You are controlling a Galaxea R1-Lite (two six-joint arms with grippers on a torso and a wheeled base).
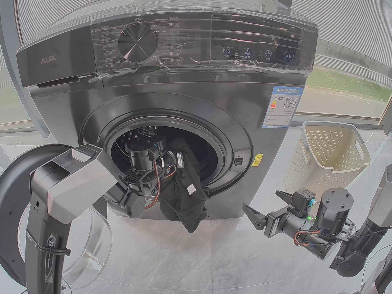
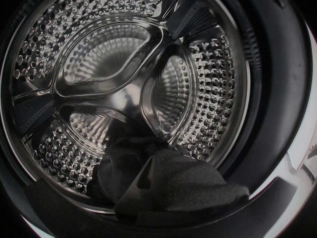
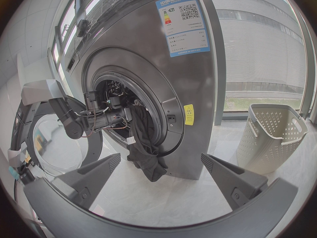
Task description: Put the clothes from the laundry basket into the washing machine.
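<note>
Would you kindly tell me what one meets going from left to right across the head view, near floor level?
Open washer door → dark garment → right pincer → laundry basket.

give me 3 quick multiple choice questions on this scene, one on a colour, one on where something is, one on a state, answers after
1. What colour is the laundry basket?
A. blue
B. cream
C. red

2. Where is the black garment?
A. hanging out of the washing machine over the lip of its opening
B. in the laundry basket
C. on top of the washing machine

3. How is the right gripper?
A. shut on the black garment
B. shut on the laundry basket's rim
C. open, holding nothing

Answers:
1 B, its perforated walls are cream.
2 A, part of it lies inside the drum and the rest drapes down the machine's front.
3 C, its jaws stand apart in front of the machine with nothing between them.
</note>
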